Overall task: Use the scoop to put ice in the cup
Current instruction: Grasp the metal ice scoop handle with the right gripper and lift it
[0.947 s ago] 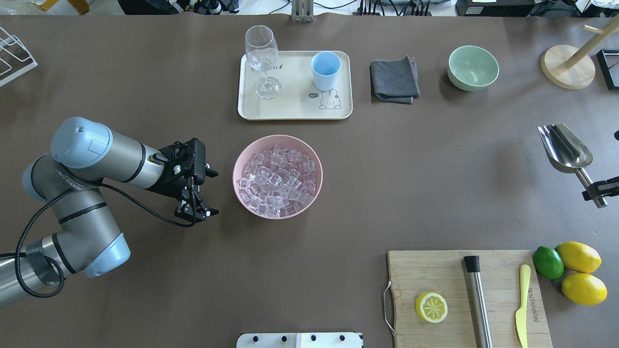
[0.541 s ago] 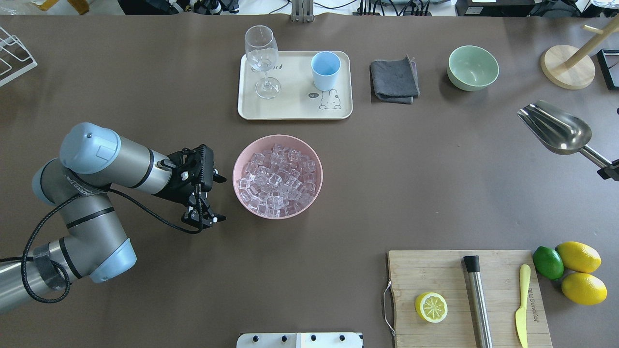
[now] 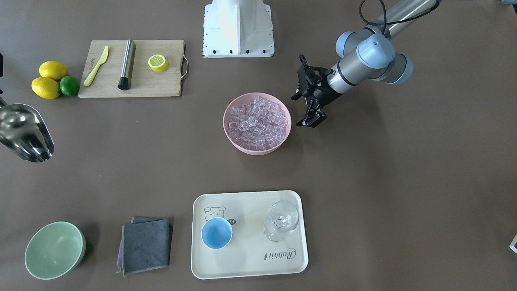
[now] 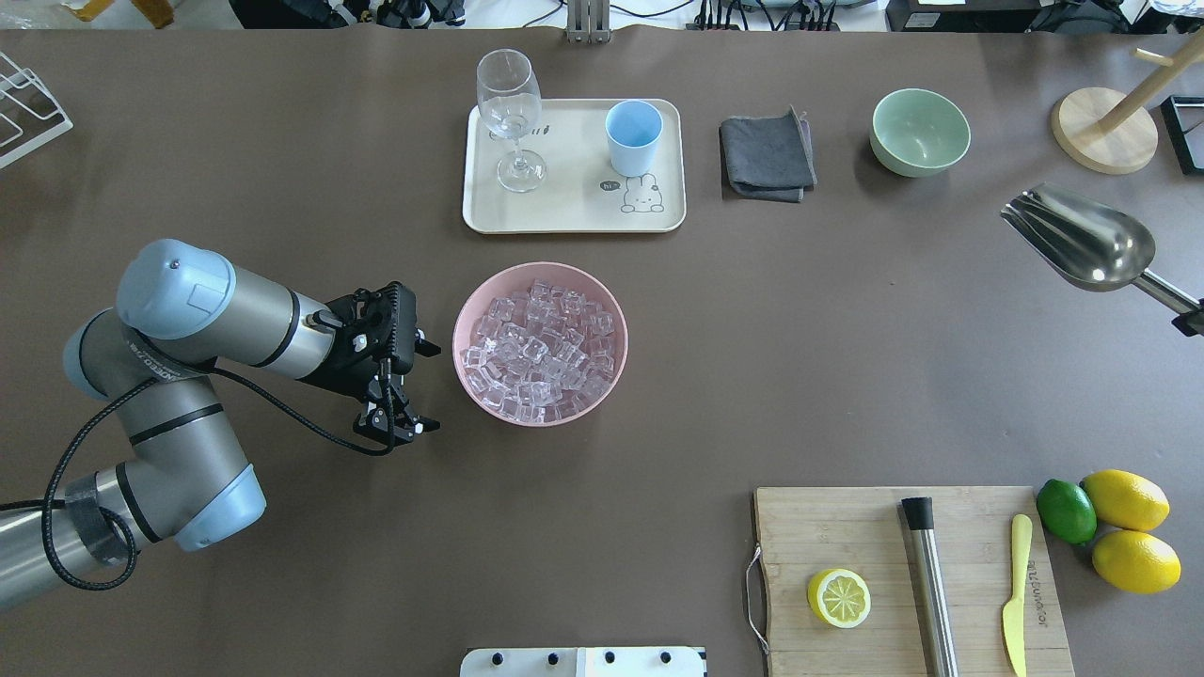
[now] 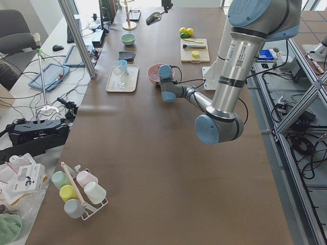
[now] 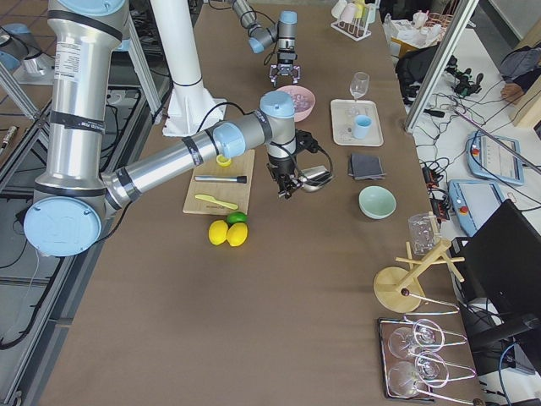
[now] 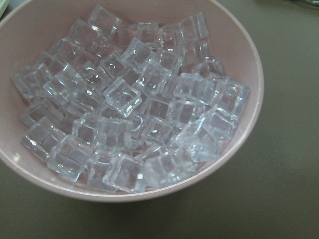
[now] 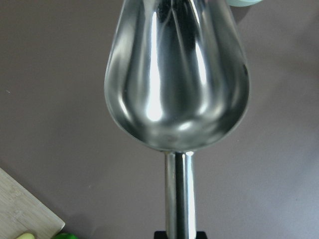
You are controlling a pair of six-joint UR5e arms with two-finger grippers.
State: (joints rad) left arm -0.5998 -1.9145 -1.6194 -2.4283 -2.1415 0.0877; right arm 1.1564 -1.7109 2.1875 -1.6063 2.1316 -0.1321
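Clear ice (image 4: 540, 343) (image 7: 134, 99) fills a pink bowl (image 4: 467, 299) (image 3: 230, 139) at mid-table. My left gripper (image 4: 431, 387) (image 3: 301, 110) hovers open just off the bowl's left side, jaws facing it, holding nothing. The light blue cup (image 4: 633, 137) (image 3: 217, 233) stands upright and empty on a cream tray (image 4: 564, 212). The silver scoop (image 4: 1082, 240) (image 3: 24, 131) (image 8: 177, 74) hangs empty above the table's right edge, its mouth pointing left and away. My right gripper (image 4: 1191, 324) is shut on its bar handle, mostly cut off by the overhead view's edge.
A wine glass (image 4: 509, 113) shares the tray with the cup. A grey cloth (image 4: 767, 155) and a pale green bowl (image 4: 920, 132) lie to its right. A cutting board (image 4: 847, 527) near the front right carries a lemon half, a steel cylinder and a yellow knife, with lemons and a lime (image 4: 1066, 511) beside it.
The scoop has risen and swung so its mouth points left instead of away. My left gripper has moved a little toward the pink bowl and then stopped.
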